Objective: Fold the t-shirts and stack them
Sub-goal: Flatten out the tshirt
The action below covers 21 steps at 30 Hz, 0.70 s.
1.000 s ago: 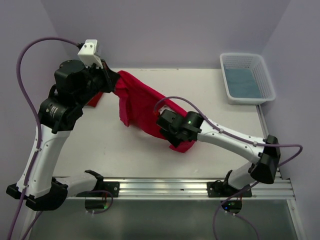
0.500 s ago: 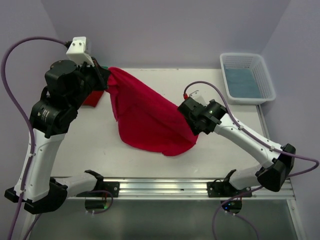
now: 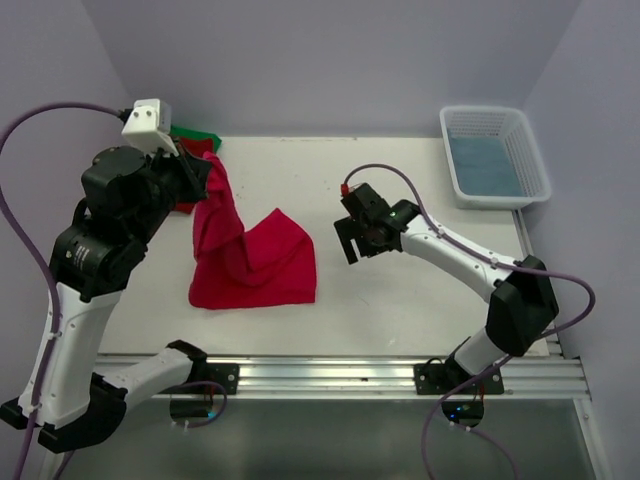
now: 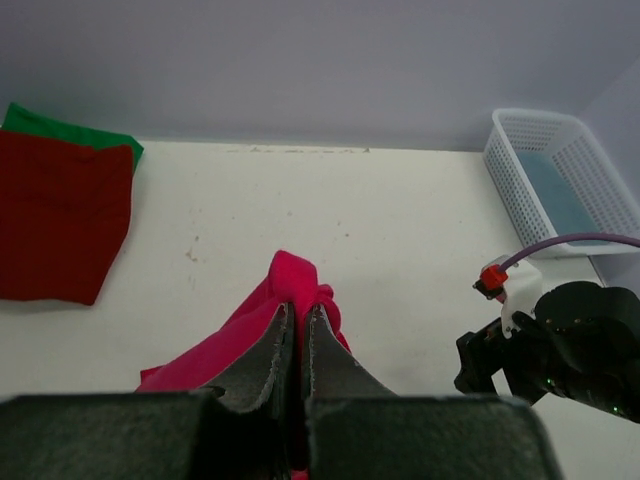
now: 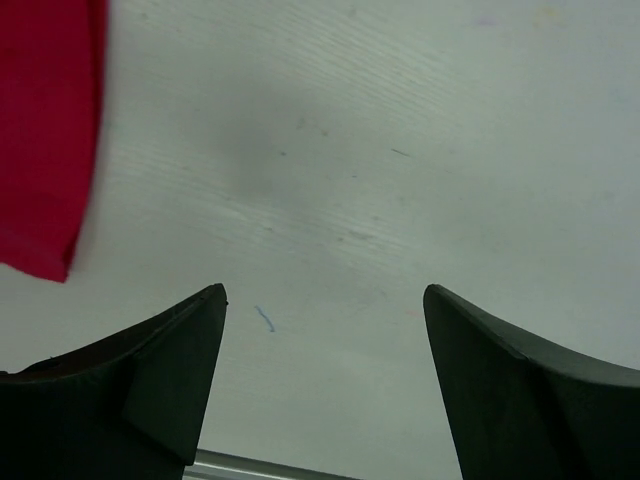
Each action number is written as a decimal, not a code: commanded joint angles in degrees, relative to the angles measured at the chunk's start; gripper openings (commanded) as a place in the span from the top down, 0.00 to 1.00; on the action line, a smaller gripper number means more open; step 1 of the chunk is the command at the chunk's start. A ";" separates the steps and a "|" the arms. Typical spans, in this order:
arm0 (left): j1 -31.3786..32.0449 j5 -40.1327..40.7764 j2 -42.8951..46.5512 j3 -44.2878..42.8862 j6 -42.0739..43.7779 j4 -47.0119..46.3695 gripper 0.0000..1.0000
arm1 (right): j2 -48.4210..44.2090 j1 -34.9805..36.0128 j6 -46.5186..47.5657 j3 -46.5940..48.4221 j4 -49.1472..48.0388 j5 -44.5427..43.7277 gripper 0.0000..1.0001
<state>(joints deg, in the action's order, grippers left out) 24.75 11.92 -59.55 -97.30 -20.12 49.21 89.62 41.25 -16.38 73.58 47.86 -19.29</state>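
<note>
1. One white table bears all I see.
2. The crimson-pink t-shirt heaps left of centre, one corner pulled up.
3. The darker red t-shirt lies flat on the green t-shirt, far-left corner.
4. My left gripper — clenched on that raised corner.
5. My right gripper — jaws spread, empty, over bare table beside the shirt.

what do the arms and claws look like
Both the left arm and right arm have white tubular links joined by chunky black joints. A purple cable loops along each. The left wrist carries a white camera box; the right wrist has a red connector. The left claw and right claw each have two dark, matte, wedge-shaped fingers.
</note>
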 commanded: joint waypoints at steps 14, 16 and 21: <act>-0.32 -1.29 1.28 4.31 -3.26 -3.42 1.00 | 25.56 0.32 -2.16 18.50 -21.49 31.77 0.48; -0.32 -1.46 1.28 4.31 -3.26 -3.33 1.00 | 26.99 0.32 -2.08 20.88 -21.23 31.42 0.48; -0.32 -1.73 1.28 4.48 -3.43 -3.24 1.00 | 34.28 0.23 -1.72 28.97 -19.03 30.89 0.51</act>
<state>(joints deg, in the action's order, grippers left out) 24.75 10.76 -59.11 -92.58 -22.11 48.95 121.30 41.36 -17.80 97.30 28.99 10.15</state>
